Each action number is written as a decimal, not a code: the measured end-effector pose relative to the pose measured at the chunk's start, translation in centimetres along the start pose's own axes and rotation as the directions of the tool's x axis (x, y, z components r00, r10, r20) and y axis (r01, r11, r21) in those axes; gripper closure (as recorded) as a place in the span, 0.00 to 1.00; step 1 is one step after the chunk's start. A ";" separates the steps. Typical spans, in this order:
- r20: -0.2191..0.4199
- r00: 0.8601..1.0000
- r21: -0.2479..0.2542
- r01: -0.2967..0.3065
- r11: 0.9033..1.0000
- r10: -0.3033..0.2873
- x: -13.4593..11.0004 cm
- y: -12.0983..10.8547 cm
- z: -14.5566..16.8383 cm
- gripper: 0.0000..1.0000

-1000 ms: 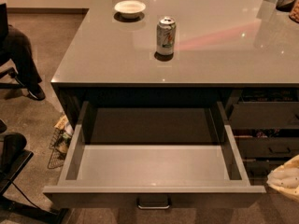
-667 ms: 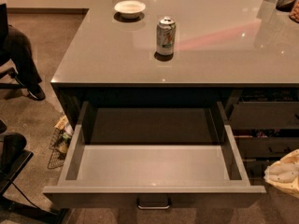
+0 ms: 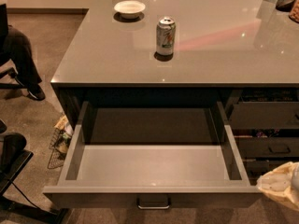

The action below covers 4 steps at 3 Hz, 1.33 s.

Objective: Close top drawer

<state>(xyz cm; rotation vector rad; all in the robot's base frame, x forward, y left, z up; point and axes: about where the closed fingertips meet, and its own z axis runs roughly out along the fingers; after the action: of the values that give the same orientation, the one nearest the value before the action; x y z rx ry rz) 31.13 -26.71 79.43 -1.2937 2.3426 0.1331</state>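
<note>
Grey top drawer [image 3: 154, 164] stood pulled out under the counter [image 3: 117, 64], its metal handle [image 3: 153, 203] at the near edge. A can [image 3: 165, 35] and a bowl [image 3: 129, 7] sat on the counter. Your gripper [image 3: 280, 185] was the pale shape at lower right, beside the drawer's corner; spread or closed, you could not tell.

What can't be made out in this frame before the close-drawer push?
- pincer: pale shape at the lower right of the camera view, cut off by the right edge; its pose is unreadable.
- right-hand drawers: in shadow under the countertop, cut off by the right edge.
- can: label too small to read.
</note>
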 end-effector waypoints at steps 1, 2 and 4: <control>0.101 0.994 -0.043 -0.046 0.998 0.050 2.1 -0.2 4.1 1.00; 0.193 0.980 -0.093 -0.029 0.995 0.046 4.1 -0.3 8.7 1.00; 0.184 0.983 -0.177 0.025 0.984 0.008 6.5 2.0 11.6 1.00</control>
<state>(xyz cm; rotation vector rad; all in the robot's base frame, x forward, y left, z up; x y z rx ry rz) 30.57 -27.21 66.02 -1.3135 2.2068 0.4507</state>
